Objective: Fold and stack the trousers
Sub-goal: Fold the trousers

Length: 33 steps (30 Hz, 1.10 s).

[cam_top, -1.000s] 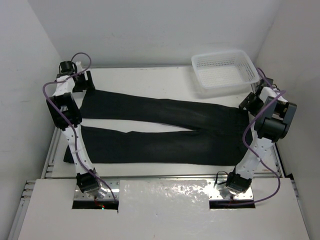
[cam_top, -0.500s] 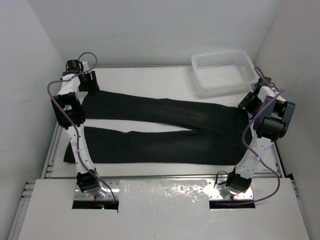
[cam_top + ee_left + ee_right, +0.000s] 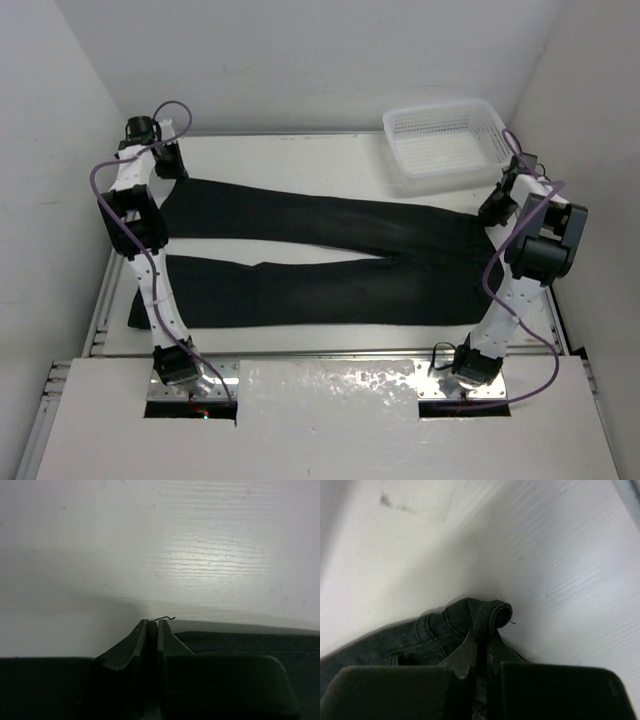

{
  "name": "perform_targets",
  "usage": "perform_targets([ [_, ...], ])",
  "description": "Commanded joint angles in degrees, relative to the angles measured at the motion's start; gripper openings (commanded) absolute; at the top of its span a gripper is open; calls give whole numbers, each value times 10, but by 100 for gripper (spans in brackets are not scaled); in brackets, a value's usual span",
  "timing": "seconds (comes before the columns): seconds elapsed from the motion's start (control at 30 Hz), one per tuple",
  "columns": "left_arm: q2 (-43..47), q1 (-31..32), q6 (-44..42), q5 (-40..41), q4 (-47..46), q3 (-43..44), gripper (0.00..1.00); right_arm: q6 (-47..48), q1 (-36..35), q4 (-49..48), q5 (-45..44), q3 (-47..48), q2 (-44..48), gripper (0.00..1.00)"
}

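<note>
Fabric of the waistband (image 3: 481,611) is pinched between my right fingers (image 3: 464,654), which are clamped on a rolled corner of it at the far right end of the trousers (image 3: 400,240). My left fingers (image 3: 136,641) are pressed together too, with a loose thread at their tips. The dark hem (image 3: 250,640) lies just beside them, and I cannot tell whether any cloth is caught between. I judge both holds sit on the far edge so that the far leg can be carried toward me onto the near one, a lengthwise fold. Trousers lie flat across the desk (image 3: 300,160), waist to my right, hems to my left, legs parted on the left with a bare strip between them. Count: one pair of trousers with two legs, one white basket (image 3: 455,172) in the far right corner near the waist, and two fingers on each of my two wrists.
</note>
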<state>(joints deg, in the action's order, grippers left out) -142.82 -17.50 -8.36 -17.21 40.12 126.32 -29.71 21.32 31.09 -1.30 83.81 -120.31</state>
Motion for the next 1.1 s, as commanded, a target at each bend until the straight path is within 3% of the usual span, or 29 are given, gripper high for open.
perform_targets([
  [0.0, 108, -25, -54, -15, -21, 27, 0, 21, 3, -46, 46, -44, 67, 0],
  [0.13, 222, -37, -111, -41, 7, -63, 0, 16, 15, -130, 98, -128, 206, 0],
  [0.23, 305, -48, -160, -21, 53, -154, 0, -17, 42, -209, 112, -258, 314, 0],
  [0.4, 413, -127, -210, -28, 112, -312, 0, -125, 107, -377, 119, -443, 460, 0],
  [0.6, 534, -182, -306, 30, 112, -503, 0, -156, 115, -424, 144, -610, 585, 0],
  [0.7, 576, -200, -329, 60, 88, -569, 0, -150, 117, -408, 102, -655, 666, 0],
  [0.87, 592, -206, -341, 41, 57, -593, 0, -151, 118, -399, 49, -696, 757, 0],
  [1.07, 536, -206, -299, -67, 30, -427, 0, -111, 111, -357, 71, -615, 714, 0],
])
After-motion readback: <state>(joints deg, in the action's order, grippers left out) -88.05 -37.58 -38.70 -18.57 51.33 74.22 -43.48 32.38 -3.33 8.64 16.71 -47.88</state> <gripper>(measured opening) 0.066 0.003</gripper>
